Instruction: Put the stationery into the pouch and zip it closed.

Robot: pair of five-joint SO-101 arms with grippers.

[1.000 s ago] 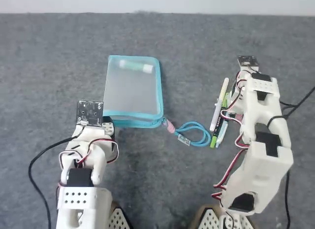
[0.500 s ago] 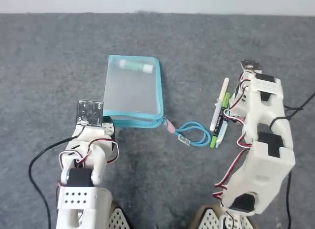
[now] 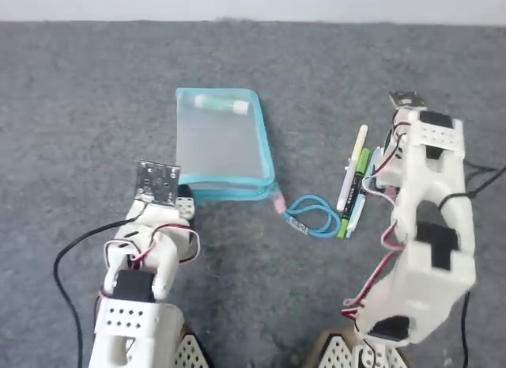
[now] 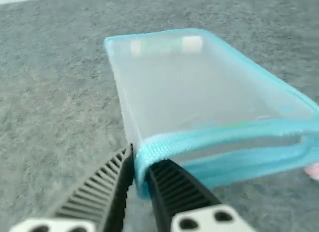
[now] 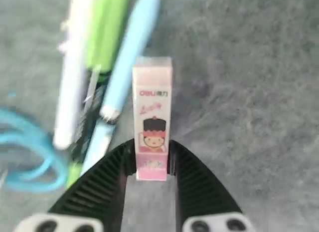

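A translucent pouch (image 3: 221, 146) with a teal zip edge lies on the grey carpet, a green-and-white stick (image 3: 221, 104) inside it at its far end. My left gripper (image 4: 141, 159) is shut on the pouch's (image 4: 199, 92) near teal corner. Right of the pouch lie a white pen (image 3: 352, 168), a green pen (image 3: 353, 186) and a light blue pen (image 5: 127, 57) side by side. My right gripper (image 5: 151, 154) is shut on the near end of a pink eraser (image 5: 152, 117) beside those pens. The right arm (image 3: 423, 178) stands over that spot.
A pink zip pull (image 3: 277, 200) sticks out at the pouch's near right corner. A blue cord loop (image 3: 312, 214) lies between it and the pens. Open carpet stretches behind and left of the pouch.
The left arm has shifted right and the pouch's near end has swung right with it, taking the zip pull and cord along. The right arm has closed its gripper on the eraser beside the pens.
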